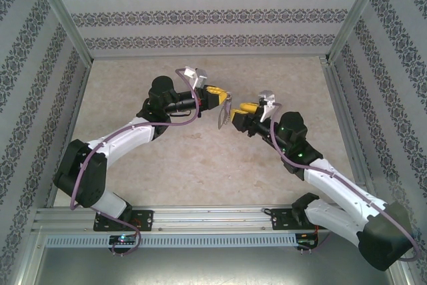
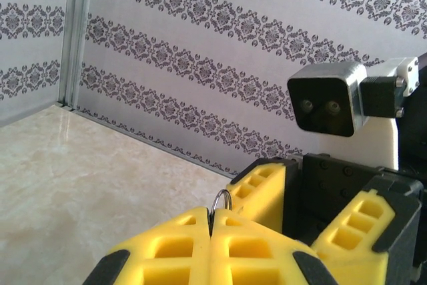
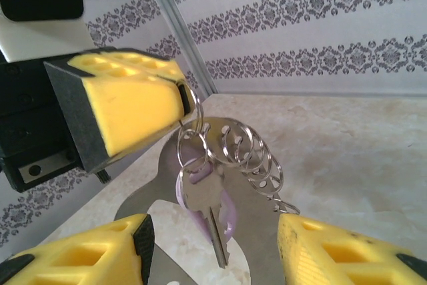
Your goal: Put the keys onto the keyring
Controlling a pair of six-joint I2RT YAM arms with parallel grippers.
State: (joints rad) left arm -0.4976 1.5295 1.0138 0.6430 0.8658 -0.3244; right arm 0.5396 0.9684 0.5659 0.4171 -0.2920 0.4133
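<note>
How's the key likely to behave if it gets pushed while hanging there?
Likely swings freely: the key hangs from linked split rings pinched by the left gripper, so it's floppy, not stiff. It looks small and thin, probably light. Its smooth metal may slip when grasped.

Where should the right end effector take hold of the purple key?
Probably its bare shaft, coming from the side: the key hangs blade-down under the left end effector, its head crowded by rings, while the shaft dangles free between the open fingers of the right end effector.
</note>
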